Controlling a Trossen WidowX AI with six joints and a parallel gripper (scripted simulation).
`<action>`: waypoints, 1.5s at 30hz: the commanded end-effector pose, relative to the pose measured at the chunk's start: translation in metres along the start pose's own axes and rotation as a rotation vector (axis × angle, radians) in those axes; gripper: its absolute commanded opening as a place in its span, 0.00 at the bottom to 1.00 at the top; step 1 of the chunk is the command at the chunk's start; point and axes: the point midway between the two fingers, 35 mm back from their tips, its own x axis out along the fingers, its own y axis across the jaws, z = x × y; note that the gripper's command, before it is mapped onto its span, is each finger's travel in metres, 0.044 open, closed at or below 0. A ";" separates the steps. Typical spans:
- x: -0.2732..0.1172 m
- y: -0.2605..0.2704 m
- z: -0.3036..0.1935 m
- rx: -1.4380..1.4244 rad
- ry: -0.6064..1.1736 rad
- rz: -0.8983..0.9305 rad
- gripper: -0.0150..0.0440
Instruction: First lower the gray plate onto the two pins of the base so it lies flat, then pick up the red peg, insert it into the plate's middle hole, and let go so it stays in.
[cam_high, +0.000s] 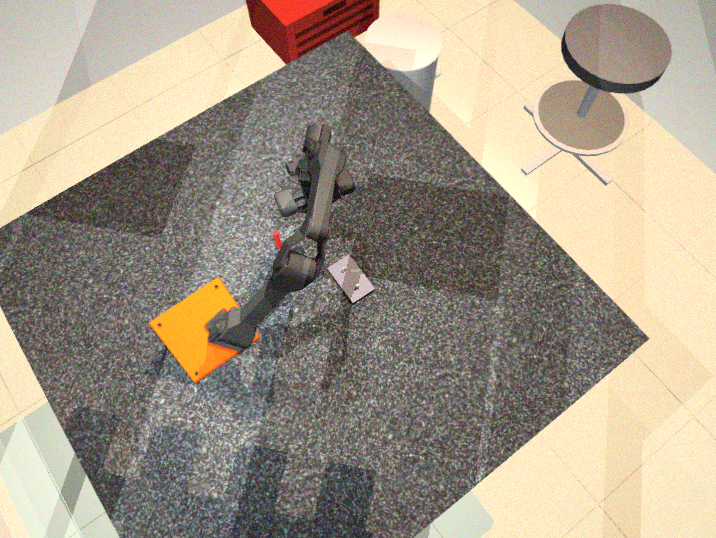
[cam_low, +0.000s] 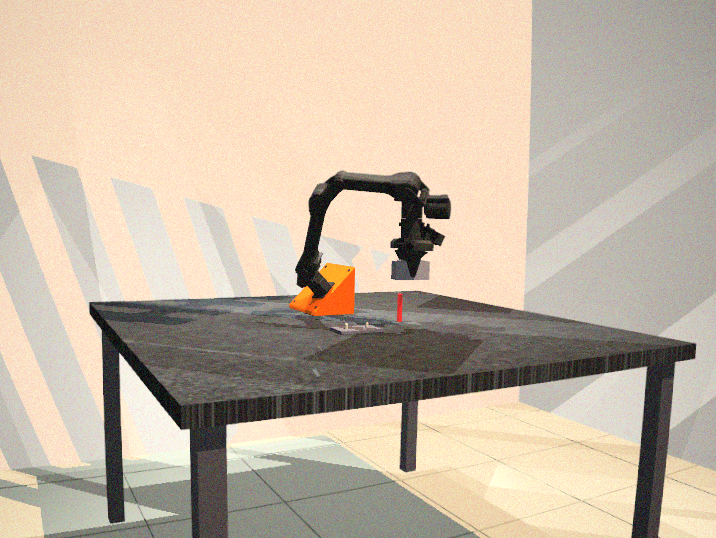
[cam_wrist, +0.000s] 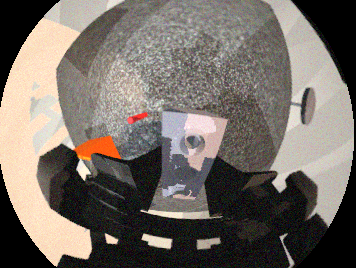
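My gripper (cam_low: 412, 270) (cam_wrist: 185, 147) is shut on the gray plate (cam_low: 397, 270) (cam_wrist: 205, 125) and holds it well above the table. In the exterior view the plate shows as a gray rectangle around the fingertips; its exact tilt is hard to tell. One round hole faces the wrist camera. The arm hides the plate in the top view. The base (cam_high: 347, 282) (cam_low: 355, 329) lies on the table with two short pins pointing up, to the left of the gripper in the exterior view. The red peg (cam_high: 277, 240) (cam_low: 399, 307) (cam_wrist: 138, 118) stands upright below the plate's level.
The arm is mounted on an orange wedge (cam_high: 188, 329) (cam_low: 341, 295) (cam_wrist: 100, 147) on the dark speckled table (cam_high: 434, 376) (cam_low: 289, 364). A red cabinet (cam_high: 277, 28), a white cylinder (cam_high: 410, 43) and a round stool (cam_high: 616, 43) (cam_wrist: 308, 106) stand beyond the table's edge.
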 end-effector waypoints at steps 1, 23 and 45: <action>0.005 -0.005 -0.010 -0.011 -0.001 0.009 0.25; 0.038 -0.025 -0.073 -0.100 -0.010 0.008 0.25; 0.071 -0.027 -0.137 -0.184 0.005 0.006 0.25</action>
